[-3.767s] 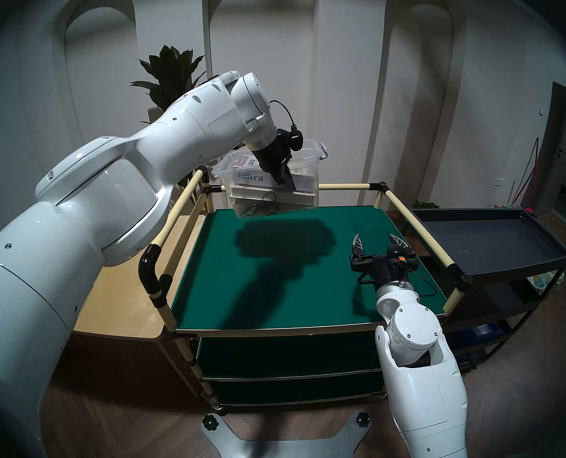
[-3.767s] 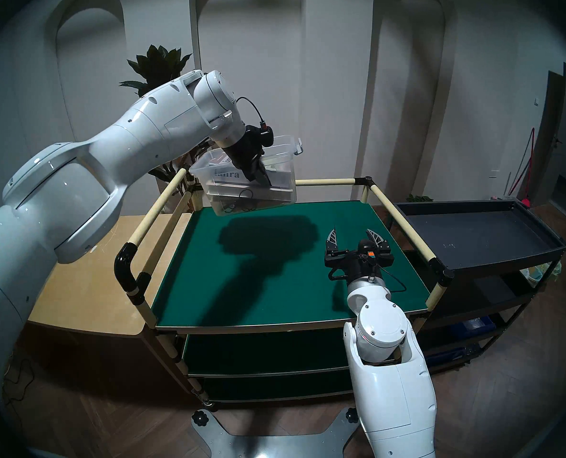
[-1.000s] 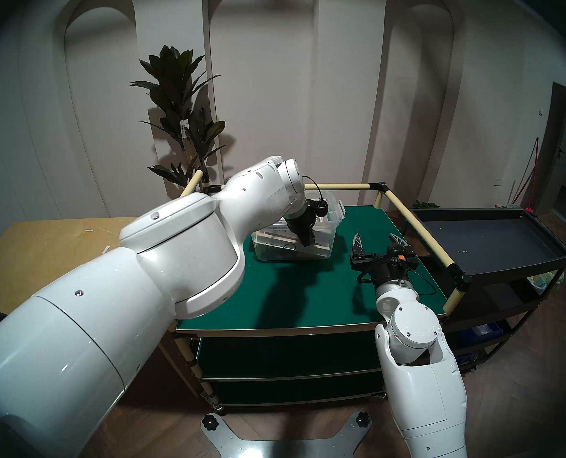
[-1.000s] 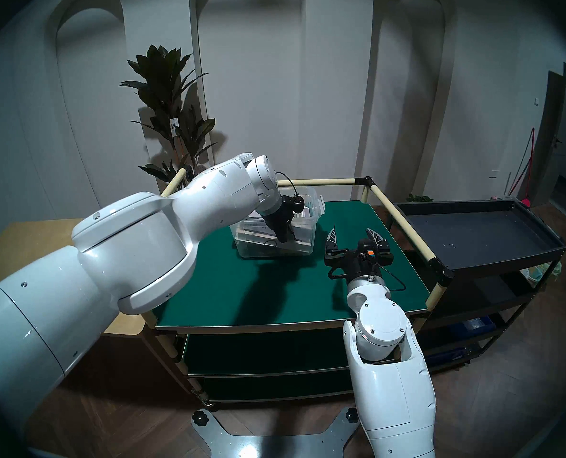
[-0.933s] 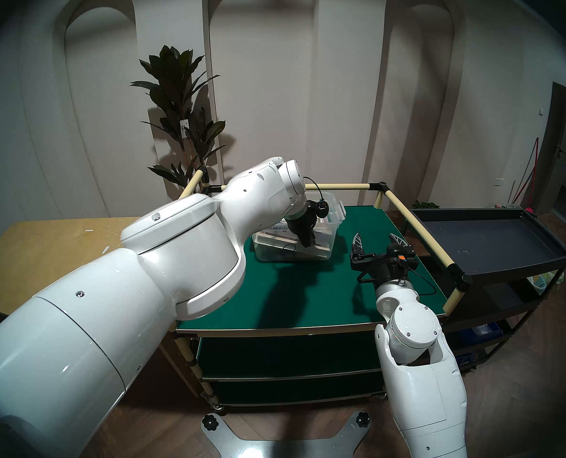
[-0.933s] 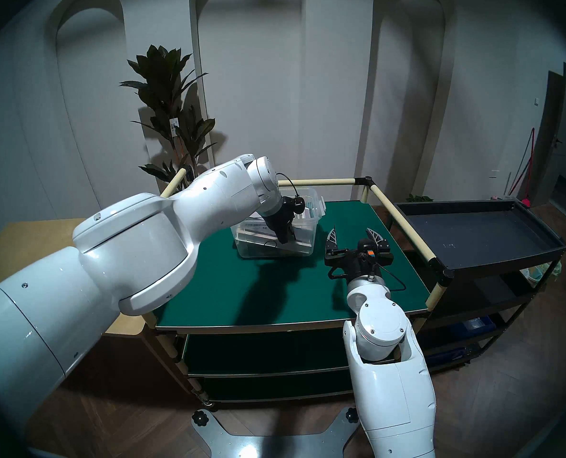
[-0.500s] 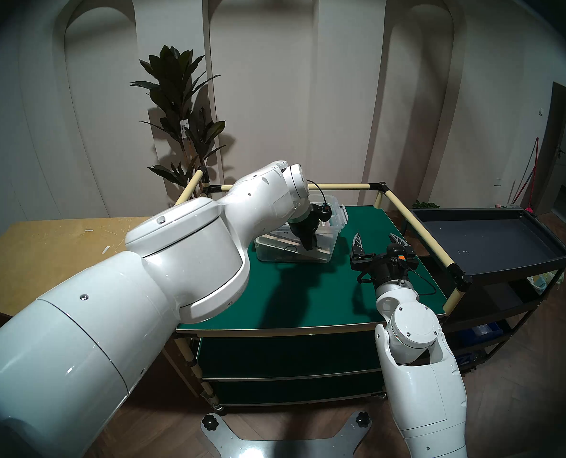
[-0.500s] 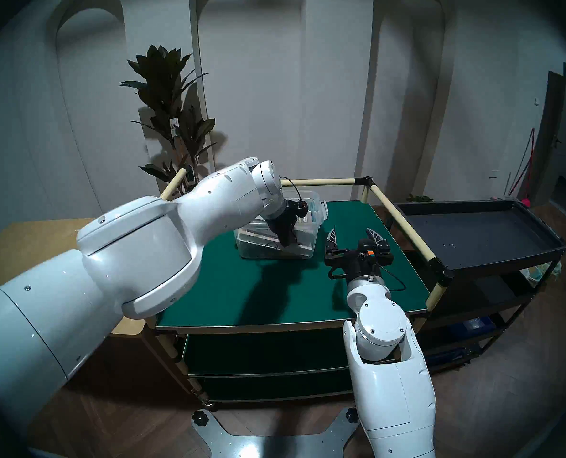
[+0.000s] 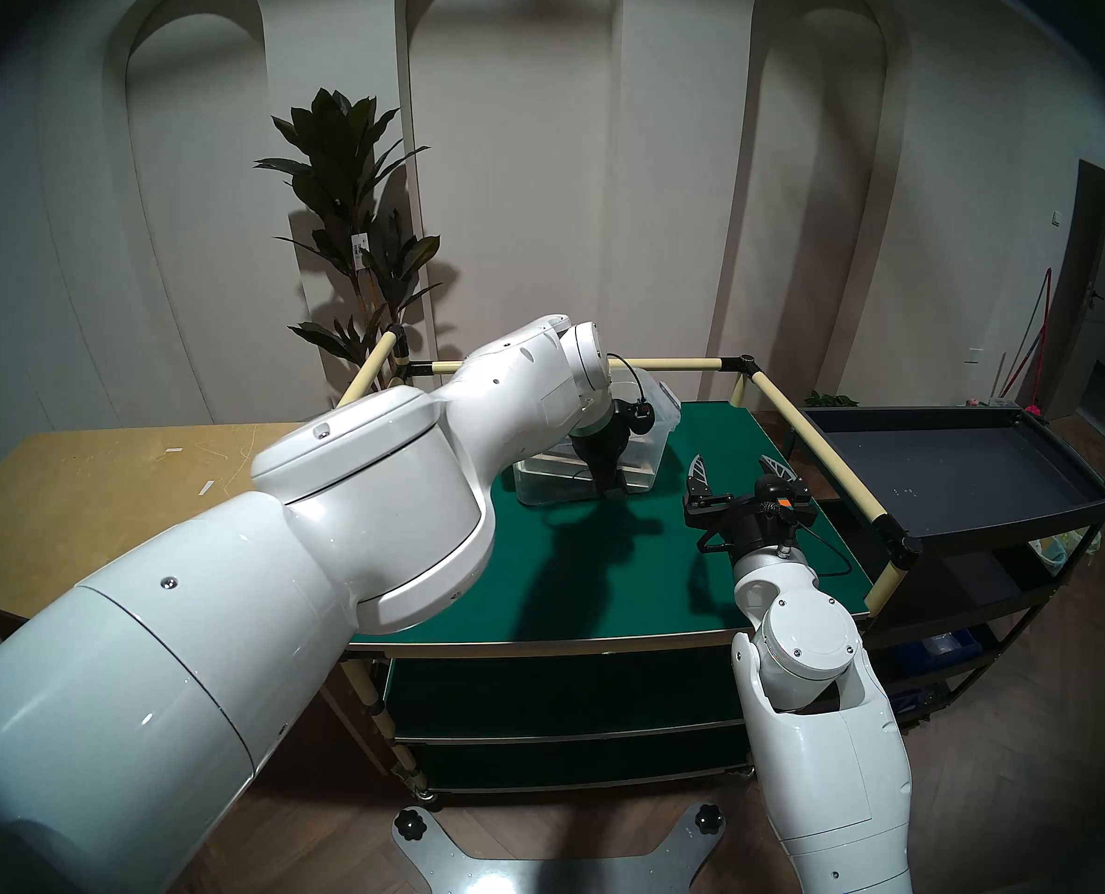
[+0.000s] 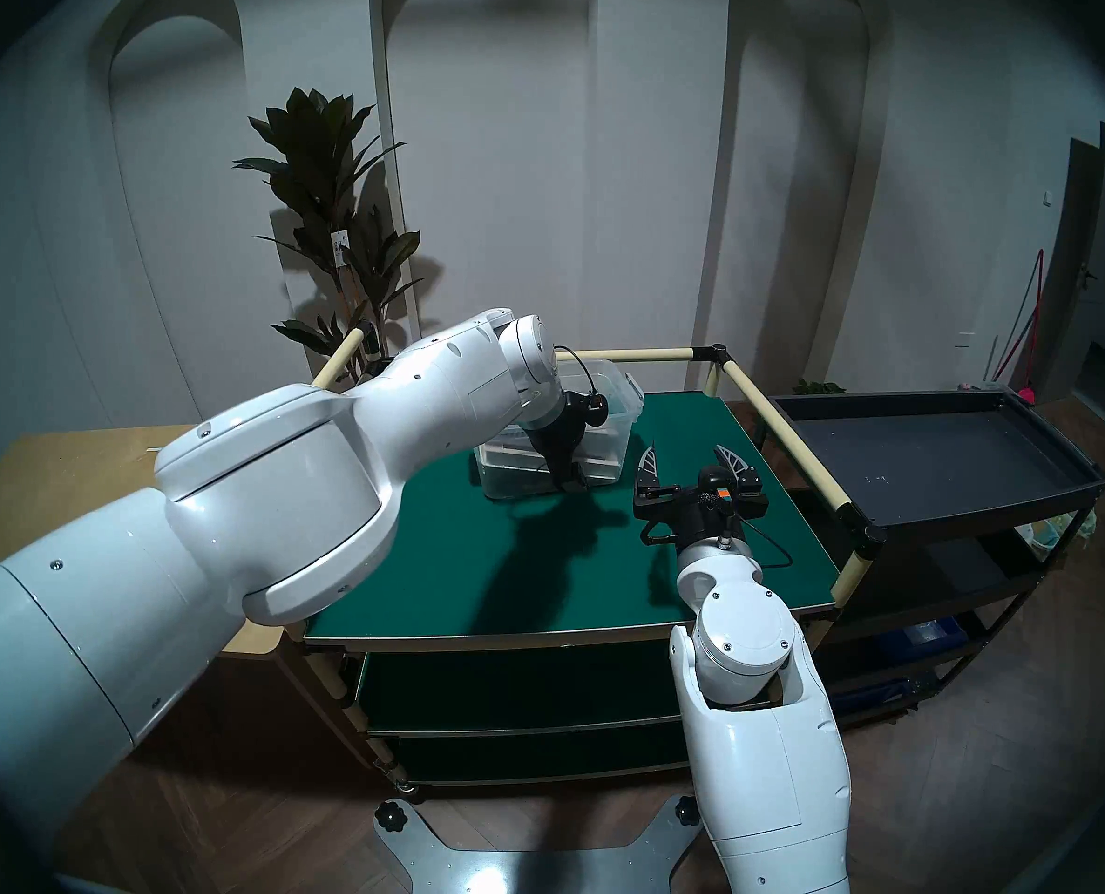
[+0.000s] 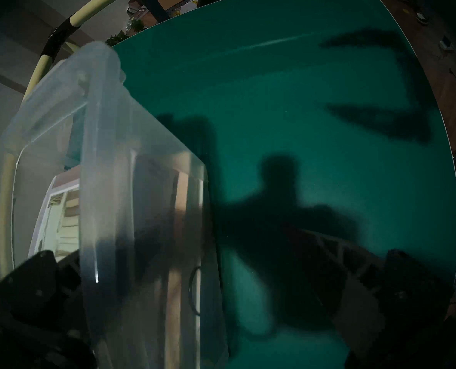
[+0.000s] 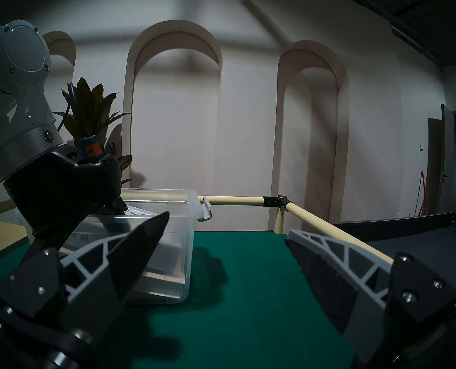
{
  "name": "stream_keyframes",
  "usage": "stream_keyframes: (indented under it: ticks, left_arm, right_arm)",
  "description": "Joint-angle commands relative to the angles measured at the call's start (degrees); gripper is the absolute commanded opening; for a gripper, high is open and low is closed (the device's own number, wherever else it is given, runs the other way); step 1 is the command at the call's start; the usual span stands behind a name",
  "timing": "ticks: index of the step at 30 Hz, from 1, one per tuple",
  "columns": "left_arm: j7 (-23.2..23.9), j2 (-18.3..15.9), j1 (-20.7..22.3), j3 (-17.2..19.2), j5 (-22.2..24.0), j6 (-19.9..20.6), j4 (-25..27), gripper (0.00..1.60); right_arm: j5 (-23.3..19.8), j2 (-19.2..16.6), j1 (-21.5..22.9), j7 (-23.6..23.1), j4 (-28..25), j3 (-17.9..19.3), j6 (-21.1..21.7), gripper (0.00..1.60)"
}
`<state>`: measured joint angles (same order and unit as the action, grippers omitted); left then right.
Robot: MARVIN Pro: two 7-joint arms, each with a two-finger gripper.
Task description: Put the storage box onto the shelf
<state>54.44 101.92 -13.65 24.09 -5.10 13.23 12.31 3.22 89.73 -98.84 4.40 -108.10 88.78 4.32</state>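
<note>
One storage box (image 12: 168, 243) latch (image 12: 205, 210) — right-wrist and head views

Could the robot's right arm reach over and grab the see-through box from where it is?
Probably yes. The right gripper is open, beside the storage box, with only bare green shelf between them. But the left gripper already straddles the box's near wall.

Dim room, hard shadows on green felt, blurred left wrist view (fisheye vignette)
</note>
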Motion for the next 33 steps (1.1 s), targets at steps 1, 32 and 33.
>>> stream_keyframes:
  ticks: [1, 32, 33]
  left_arm:
    - [0.75, 0.76, 3.02, 0.05, -0.22, -0.66, 0.25, 1.6]
    - [-1.29, -8.02, 15.28, 17.44, 2.68, -5.7, 15.29, 1.6]
    - [-2.26, -8.74, 15.44, 18.17, 2.78, -5.43, 15.52, 1.6]
  right_arm:
    - [0.05, -0.06, 0.48, 0.06, -1.25, 0.11, -0.37, 1.6]
    - [0.05, -0.06, 0.5, 0.06, -1.2, 0.1, -0.36, 1.6]
    - [0.05, -0.06, 0.5, 0.06, -1.18, 0.1, -0.35, 1.6]
